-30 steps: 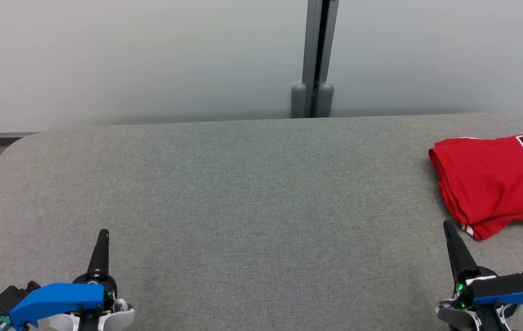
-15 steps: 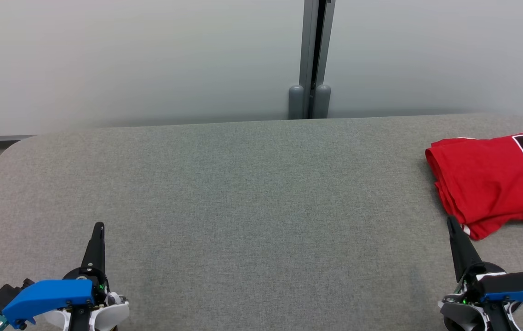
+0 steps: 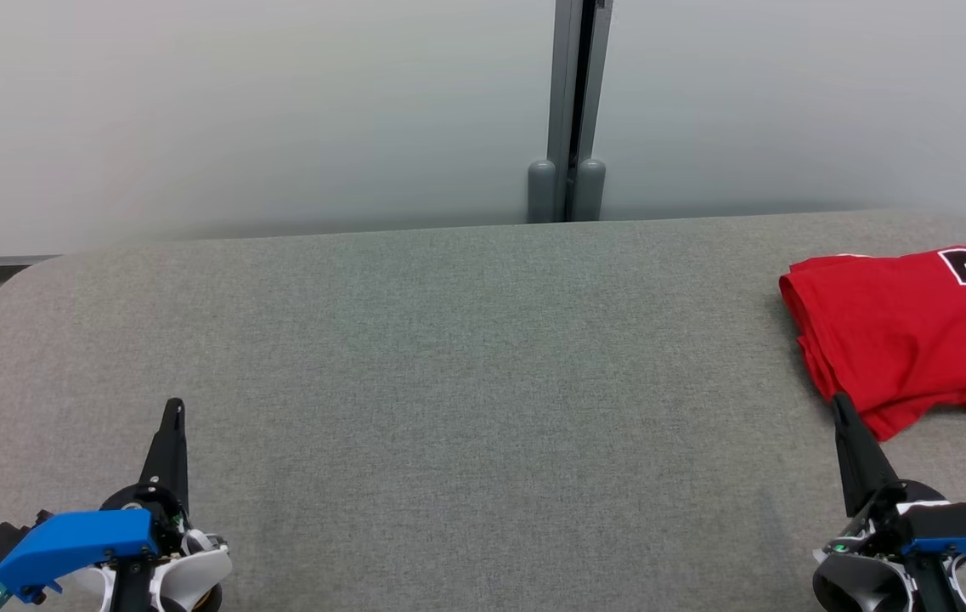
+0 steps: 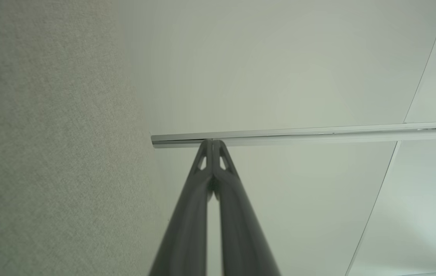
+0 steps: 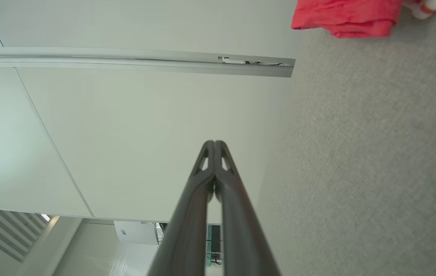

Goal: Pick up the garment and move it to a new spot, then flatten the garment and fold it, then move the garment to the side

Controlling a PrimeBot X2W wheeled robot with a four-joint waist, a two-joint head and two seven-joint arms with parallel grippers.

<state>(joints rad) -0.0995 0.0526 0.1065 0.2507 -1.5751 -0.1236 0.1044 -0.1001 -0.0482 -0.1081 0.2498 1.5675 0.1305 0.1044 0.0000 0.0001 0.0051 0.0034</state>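
**Folded red jersey at the right edge, both grippers closed and empty**

A grey woven-fabric surface point(image 3: 466, 365) with rounded far corners spans the head view. Behind it stand pale wall panels, joined by a grey metal upright point(image 3: 569, 110) a little right of centre. The red jersey point(image 3: 899, 331), folded and showing black-and-white numerals, lies at the right of the surface, cut off by the picture's edge.

The left gripper point(image 3: 173, 408) sits near left and the right gripper point(image 3: 837, 401) near right. Each has its two dark fingers pressed together, holding nothing. The right one's tip is just beside the jersey's near left corner.

The left wrist view shows its gripper point(image 4: 212, 142) closed against the bare panels and a metal rail point(image 4: 302, 134), with grey fabric on one side. The right wrist view shows its closed gripper point(image 5: 214, 142) apart from the jersey point(image 5: 348, 17), which is bunched in one corner. It also takes in a ribbed wall and a white box point(image 5: 137, 232) beyond the panels.
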